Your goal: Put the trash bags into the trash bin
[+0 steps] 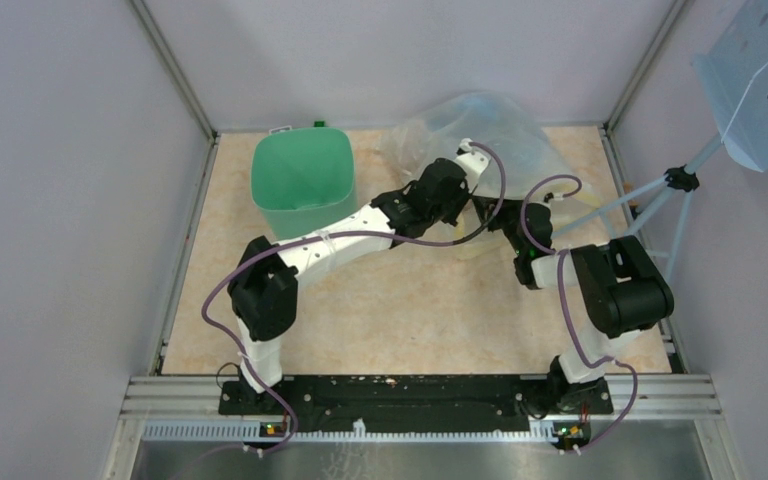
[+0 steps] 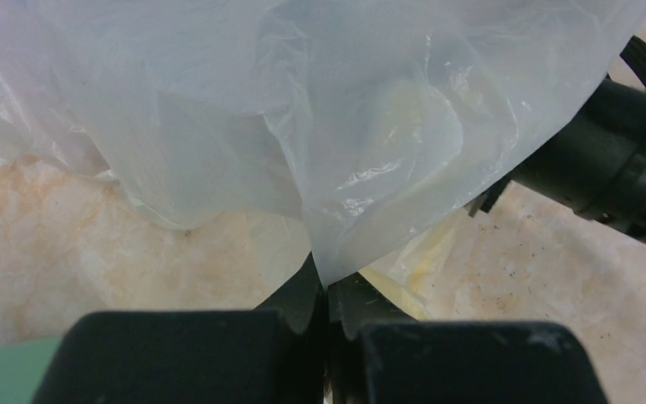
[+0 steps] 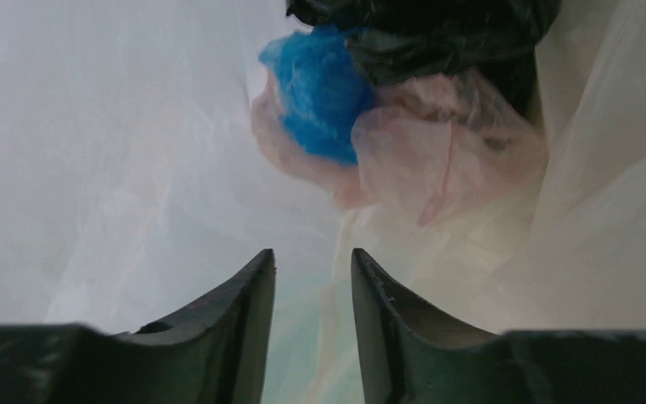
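The mint-green trash bin [image 1: 303,180] stands upright at the back left of the table; a sliver of it [image 2: 0,370] shows in the left wrist view. A big clear bag [image 1: 480,130] lies at the back centre. My left gripper [image 2: 326,284] is shut on a fold of that clear bag [image 2: 362,151]. My right gripper [image 3: 313,261] is open inside the clear bag, with nothing between its fingers. Ahead of it lie a crinkly black trash bag [image 3: 420,29], a blue wad [image 3: 320,88] and a pinkish film [image 3: 437,143], apart from the fingertips.
A light blue perforated panel [image 1: 760,70] on a tripod stands by the right wall. Grey walls enclose the table on three sides. The right arm's black wrist [image 2: 614,168] sits close beside my left gripper. A metal rail [image 1: 420,400] runs along the near edge.
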### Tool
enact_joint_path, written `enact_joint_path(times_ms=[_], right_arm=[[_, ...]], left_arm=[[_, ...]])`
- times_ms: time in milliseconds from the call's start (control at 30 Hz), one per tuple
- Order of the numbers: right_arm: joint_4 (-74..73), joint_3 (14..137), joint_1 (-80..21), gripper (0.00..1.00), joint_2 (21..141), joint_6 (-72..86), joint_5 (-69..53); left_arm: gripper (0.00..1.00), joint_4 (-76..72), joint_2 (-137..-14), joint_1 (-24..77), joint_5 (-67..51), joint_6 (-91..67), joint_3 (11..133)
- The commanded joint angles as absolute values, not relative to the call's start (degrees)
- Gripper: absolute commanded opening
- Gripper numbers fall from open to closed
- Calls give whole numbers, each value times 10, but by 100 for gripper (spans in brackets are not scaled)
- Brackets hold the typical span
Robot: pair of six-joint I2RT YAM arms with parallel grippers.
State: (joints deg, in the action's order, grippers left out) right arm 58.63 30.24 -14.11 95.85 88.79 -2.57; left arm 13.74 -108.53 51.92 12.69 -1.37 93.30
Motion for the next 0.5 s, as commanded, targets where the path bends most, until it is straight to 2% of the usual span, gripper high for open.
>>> enact_joint_path(times_ms=[0,133,200,300,467], right_arm=[[505,361,-127,47,976,881,34],[412,412,-117,67,990,872,78],[386,428,-110,73,996,871,89],[373,444,-101,78,1011,875,99],[368,491,-92,78,1071,892,89]], left_arm=[[0,130,-1040,514,123,-12,930],[0,132,-1041,509,112,-25,932],[0,134,-1043,508,108,-28,933],[0,134,-1048,506,109,-29,932],[0,131,-1059,500,105,-30,933]])
